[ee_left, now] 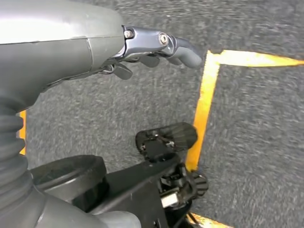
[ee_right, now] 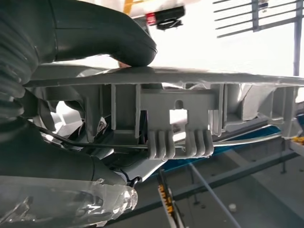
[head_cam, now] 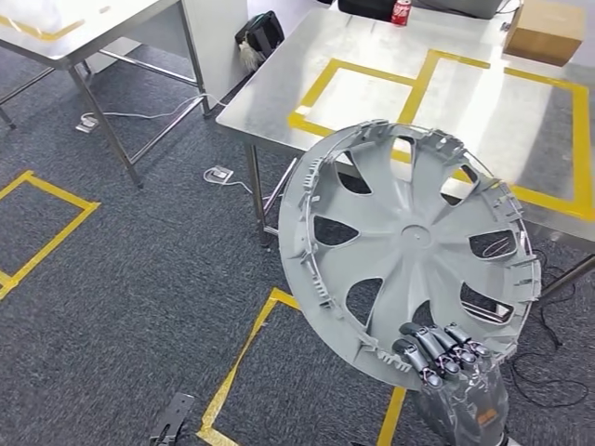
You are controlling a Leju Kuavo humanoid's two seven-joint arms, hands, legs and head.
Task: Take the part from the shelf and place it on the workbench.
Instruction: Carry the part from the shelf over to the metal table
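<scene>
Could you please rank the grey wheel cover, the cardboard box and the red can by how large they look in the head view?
1. grey wheel cover, largest, though nearest the camera
2. cardboard box
3. red can, smallest and partly cut off by the picture's edge

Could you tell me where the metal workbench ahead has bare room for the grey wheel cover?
The right hand holds the grey plastic wheel cover. On the steel workbench, the left yellow-taped rectangle is bare. The far edge is crowded: red drink can, brown cardboard box.

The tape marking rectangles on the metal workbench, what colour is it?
Yellow tape, clearest in the head view.
</scene>
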